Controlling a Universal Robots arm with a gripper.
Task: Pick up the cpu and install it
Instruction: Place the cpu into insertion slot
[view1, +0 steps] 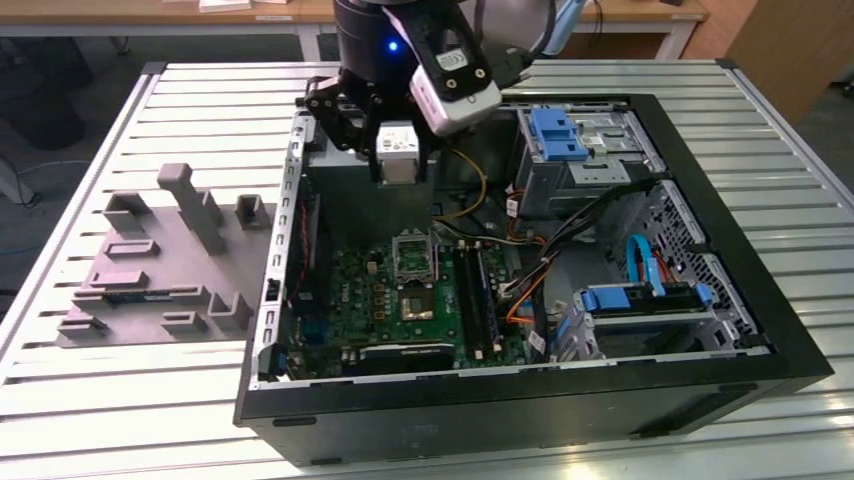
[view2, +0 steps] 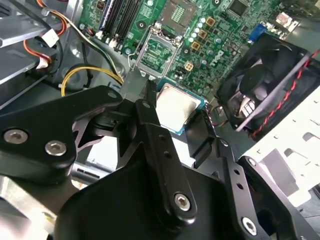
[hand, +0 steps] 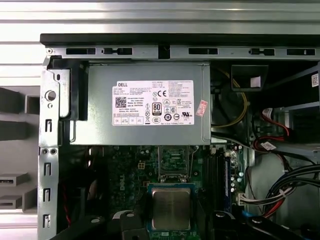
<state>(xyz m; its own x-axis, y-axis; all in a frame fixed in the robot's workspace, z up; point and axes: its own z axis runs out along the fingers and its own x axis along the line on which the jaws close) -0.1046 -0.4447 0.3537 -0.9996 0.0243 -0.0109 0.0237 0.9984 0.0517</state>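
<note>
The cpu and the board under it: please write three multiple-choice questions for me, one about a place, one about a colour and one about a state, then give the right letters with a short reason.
1. Where is the cpu? A. on the grey tray; B. held by the end effector; C. on top of the power supply.
2. What colour is the motherboard? A. red; B. green; C. white.
3. In what state is the socket? A. empty; B. filled with a chip; C. hidden under a cooler.
Answers: 1 B, both wrist views show it gripped above the board. 2 B, the exterior view shows its green surface. 3 A, the first wrist view shows no chip in it.
</note>
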